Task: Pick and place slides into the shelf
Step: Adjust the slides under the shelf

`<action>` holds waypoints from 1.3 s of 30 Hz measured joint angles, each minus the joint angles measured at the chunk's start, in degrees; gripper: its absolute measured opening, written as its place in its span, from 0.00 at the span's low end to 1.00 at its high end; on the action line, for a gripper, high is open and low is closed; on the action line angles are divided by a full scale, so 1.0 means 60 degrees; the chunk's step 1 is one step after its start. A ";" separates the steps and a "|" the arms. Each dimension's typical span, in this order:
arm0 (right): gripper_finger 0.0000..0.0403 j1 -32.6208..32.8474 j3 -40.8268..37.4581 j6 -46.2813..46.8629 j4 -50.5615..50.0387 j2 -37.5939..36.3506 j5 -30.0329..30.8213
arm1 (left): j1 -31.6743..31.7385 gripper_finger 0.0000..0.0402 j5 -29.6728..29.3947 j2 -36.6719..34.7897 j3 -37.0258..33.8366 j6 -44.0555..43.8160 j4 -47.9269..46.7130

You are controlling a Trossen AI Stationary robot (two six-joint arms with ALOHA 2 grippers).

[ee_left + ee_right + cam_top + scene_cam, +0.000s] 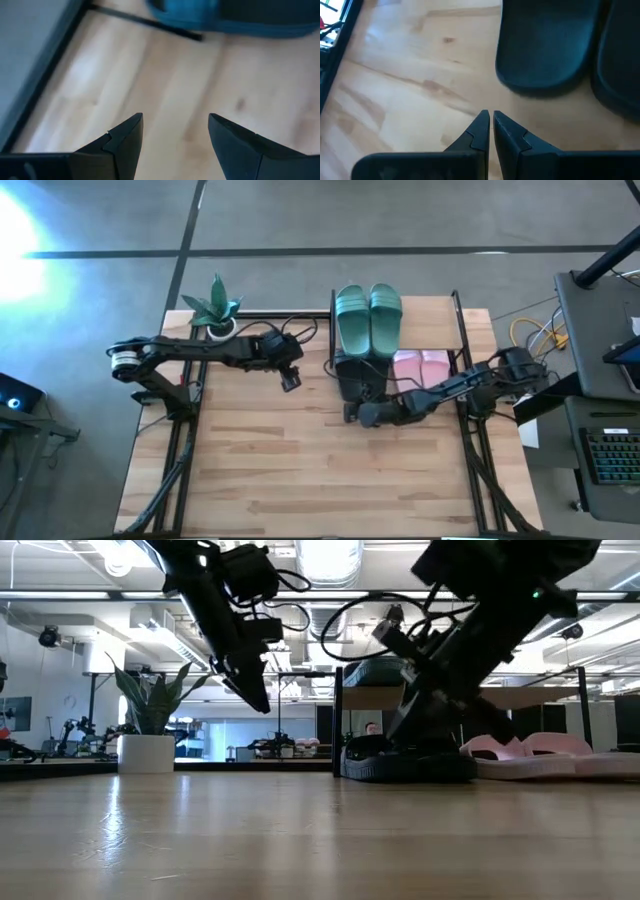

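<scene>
Judging by how things lie, the job looks nearly finished. The teal-green slides sit side by side on the top board of the shelf at the far side of the desk. The pale pink slides rest on the lower tier to the right, and the black slides lie at the lower tier's left, their near ends at or just past the shelf's front edge. Whether the black pair is fully seated or wants a last push inward cannot be told, since the right arm covers much of it from above. The right pincer hangs just in front of the black slides with its fingers pressed together and nothing between them. The left pincer hovers over bare desk to the left of the shelf, fingers spread and empty, near a potted plant. From table height the shelf's lower tier stays in sight behind the right arm.
</scene>
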 joint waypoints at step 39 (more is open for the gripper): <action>0.02 0.4119 -0.0073 0.4983 -0.9798 -0.5781 0.1690 | -0.2524 0.01 0.1533 0.5135 0.2356 -0.1716 0.5557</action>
